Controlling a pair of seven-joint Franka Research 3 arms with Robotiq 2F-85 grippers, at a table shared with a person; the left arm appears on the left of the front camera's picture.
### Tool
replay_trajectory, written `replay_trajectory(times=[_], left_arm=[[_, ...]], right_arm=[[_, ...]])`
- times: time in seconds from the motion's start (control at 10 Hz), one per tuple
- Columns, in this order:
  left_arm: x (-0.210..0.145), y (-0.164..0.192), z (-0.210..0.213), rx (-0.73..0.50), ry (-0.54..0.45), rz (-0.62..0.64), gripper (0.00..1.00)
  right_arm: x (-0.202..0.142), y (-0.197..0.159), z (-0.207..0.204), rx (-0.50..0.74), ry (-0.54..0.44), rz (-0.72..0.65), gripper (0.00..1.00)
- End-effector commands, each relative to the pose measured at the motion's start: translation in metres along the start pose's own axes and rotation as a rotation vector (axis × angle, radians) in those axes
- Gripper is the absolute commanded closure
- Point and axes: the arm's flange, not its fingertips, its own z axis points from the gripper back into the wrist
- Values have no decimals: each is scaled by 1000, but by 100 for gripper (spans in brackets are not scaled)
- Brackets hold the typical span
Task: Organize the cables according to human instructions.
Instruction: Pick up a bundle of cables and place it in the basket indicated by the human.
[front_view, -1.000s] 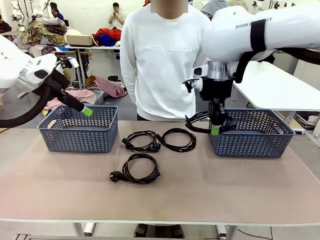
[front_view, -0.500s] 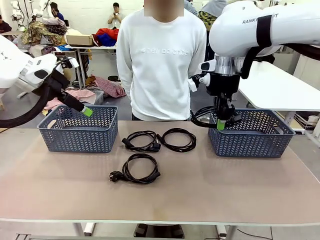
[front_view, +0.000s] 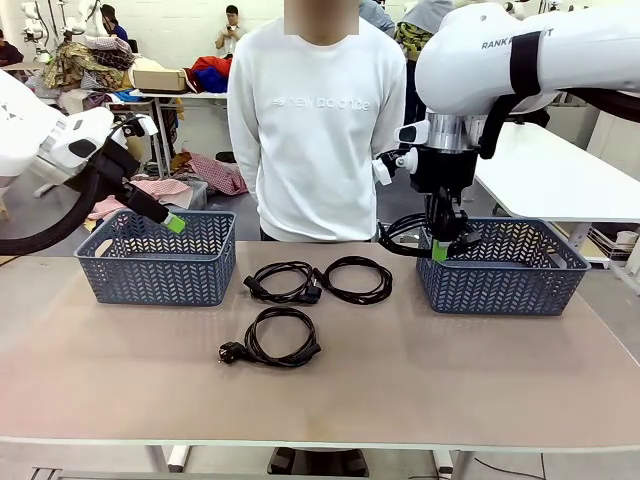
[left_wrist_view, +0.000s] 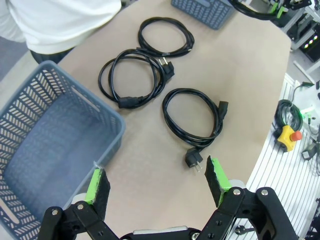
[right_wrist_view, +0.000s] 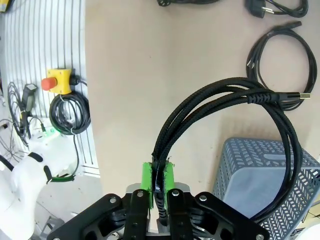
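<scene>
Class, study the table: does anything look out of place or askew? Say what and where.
Nothing is spilled or damaged. One cable hangs askew from the right claw, its loop sticking out past the left rim of the right basket. The other three cables lie coiled on the table.

Take the tan table (front_view: 400, 400) in front of you as your anchor. Beyond its far right corner stands a white table (front_view: 560, 170). Well beyond its far left side, a long table (front_view: 200, 96) carries heaped clothes and a cardboard box (front_view: 160, 79). More clothes (front_view: 215, 172) lie on the grey floor (front_view: 205, 128) nearby, before a white wall (front_view: 180, 25). Just off the tan table's edge, a ribbed pale surface (right_wrist_view: 50, 35) holds a yellow box with a red button (right_wrist_view: 59, 80).
</scene>
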Motion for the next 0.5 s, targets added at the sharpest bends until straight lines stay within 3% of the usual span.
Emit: replay_trajectory(times=[0.0,0.4], left_arm=[[-2,1,-1,-22,-25,-15,0],[-2,1,-1,-22,-25,-15,0]], right_arm=[[-12,-8,1,-25,0,-25,89],[-68,-32,-1,-83,-7,-65,89]])
